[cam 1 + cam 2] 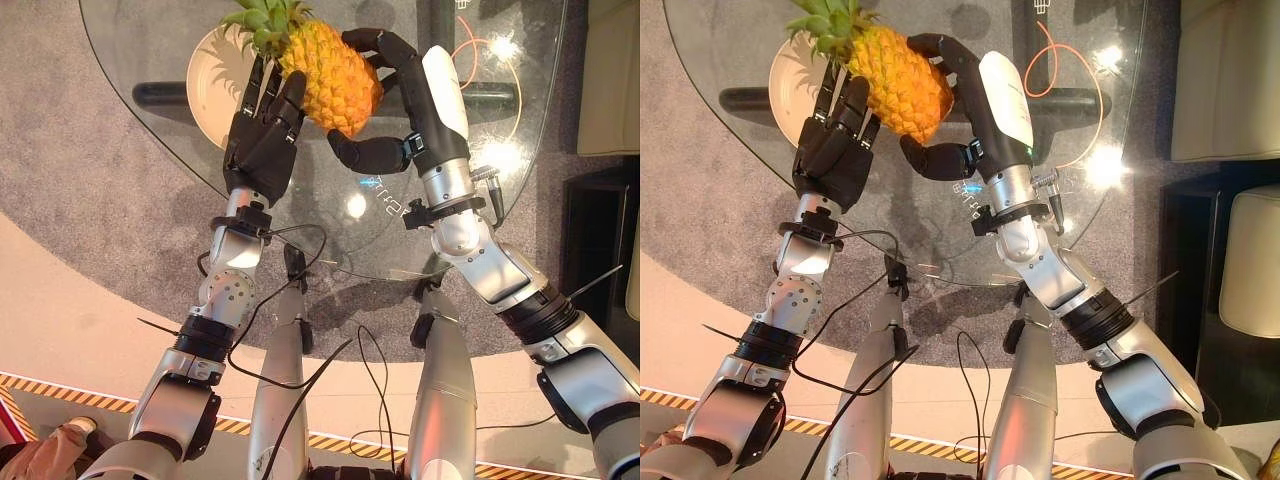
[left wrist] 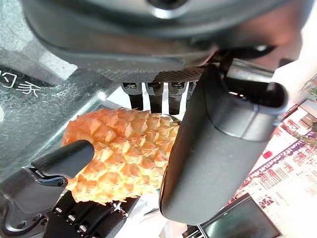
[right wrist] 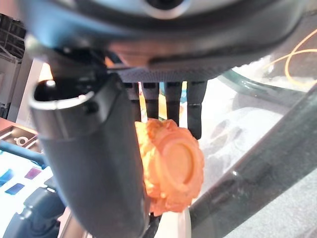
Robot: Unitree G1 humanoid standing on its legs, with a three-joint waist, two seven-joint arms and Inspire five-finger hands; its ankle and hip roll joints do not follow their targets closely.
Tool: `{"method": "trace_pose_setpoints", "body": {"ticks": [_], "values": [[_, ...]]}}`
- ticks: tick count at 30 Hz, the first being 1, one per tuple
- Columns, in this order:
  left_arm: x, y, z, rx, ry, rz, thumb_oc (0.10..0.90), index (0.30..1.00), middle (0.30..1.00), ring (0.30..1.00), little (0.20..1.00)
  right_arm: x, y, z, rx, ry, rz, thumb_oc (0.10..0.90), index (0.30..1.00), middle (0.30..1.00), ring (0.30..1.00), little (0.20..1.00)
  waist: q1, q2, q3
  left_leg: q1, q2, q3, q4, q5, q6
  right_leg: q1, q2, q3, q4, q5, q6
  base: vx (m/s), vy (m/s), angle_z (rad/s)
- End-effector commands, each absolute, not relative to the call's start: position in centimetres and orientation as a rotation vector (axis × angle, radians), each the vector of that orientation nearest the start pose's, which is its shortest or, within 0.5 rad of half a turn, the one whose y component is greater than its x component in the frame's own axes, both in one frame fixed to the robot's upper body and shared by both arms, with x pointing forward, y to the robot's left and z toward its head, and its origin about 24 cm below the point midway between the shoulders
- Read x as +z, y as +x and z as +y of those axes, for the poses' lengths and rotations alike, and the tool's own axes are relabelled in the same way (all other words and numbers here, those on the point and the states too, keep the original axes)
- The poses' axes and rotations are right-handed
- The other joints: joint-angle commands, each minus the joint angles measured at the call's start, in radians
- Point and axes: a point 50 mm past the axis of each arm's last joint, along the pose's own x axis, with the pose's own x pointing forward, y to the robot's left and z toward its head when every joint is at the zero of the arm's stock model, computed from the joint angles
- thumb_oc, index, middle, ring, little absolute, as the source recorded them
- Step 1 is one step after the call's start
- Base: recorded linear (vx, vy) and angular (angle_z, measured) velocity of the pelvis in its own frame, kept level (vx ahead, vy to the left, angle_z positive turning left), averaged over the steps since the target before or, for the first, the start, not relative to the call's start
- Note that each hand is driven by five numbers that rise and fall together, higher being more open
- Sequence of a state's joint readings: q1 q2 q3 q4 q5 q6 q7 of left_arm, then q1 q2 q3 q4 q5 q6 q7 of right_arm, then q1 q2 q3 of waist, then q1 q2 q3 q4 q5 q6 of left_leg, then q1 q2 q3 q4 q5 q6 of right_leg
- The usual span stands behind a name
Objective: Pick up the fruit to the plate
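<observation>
Pineapple (image 1: 335,82) up off the glass desk (image 1: 520,150), caught between both my hands, and it hangs tilted with its green crown (image 1: 268,22) pointing out toward the far left. My right hand (image 1: 400,100) is wrapped round it: fingers curled over the far side, thumb hooked in under the near end, so the fruit sits in a firm clasp. My right wrist view looks straight at the round base of the fruit, sitting just past my fingers. My left hand (image 1: 262,125) comes at it from the other side with fingers nearly straight, laid flat against the fruit's left flank just below the crown, pressing rather than gripping. Plate (image 1: 215,80) lies on the desk beyond my left hand, pale and round, and the crown reaches over its near edge. An orange cord (image 1: 1060,60) loops on the glass to the right, well apart from the fruit.
</observation>
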State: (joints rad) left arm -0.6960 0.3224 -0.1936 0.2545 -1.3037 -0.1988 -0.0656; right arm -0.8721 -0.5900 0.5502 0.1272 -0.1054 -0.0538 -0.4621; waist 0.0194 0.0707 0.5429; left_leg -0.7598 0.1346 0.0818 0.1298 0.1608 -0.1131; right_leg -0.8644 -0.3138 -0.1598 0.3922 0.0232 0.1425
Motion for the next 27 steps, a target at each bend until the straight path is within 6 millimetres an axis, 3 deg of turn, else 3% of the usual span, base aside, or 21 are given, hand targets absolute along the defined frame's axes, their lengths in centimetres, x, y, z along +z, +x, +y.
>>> {"method": "trace_pose_setpoints", "body": {"ticks": [1, 27], "values": [[27.3, 32.3, 13.1, -0.663, -0.855, -0.777, 0.8, 0.9, 0.9, 0.9, 0.9, 29.5, 30.5, -8.8, 0.042, -0.606, -1.141, 0.1, 0.3, 0.3, 0.3, 0.2, 0.007, 0.0, -0.023, -0.047, 0.009, -0.034, 0.091, -0.052, -0.018, 0.042, -0.003, -0.008, -0.103, 0.071, 0.044, 0.0, 0.0, 0.0], [27.6, 31.8, 14.5, -0.557, -0.966, -0.822, 0.8, 0.9, 0.9, 0.9, 0.9, 30.8, 27.8, -7.1, 0.147, -0.907, -1.425, 0.1, 0.3, 0.3, 0.3, 0.2, 0.016, -0.012, -0.023, -0.053, 0.004, -0.047, 0.088, -0.055, -0.019, 0.045, -0.001, -0.019, -0.106, 0.066, 0.05, 0.0, 0.0, 0.0]]}}
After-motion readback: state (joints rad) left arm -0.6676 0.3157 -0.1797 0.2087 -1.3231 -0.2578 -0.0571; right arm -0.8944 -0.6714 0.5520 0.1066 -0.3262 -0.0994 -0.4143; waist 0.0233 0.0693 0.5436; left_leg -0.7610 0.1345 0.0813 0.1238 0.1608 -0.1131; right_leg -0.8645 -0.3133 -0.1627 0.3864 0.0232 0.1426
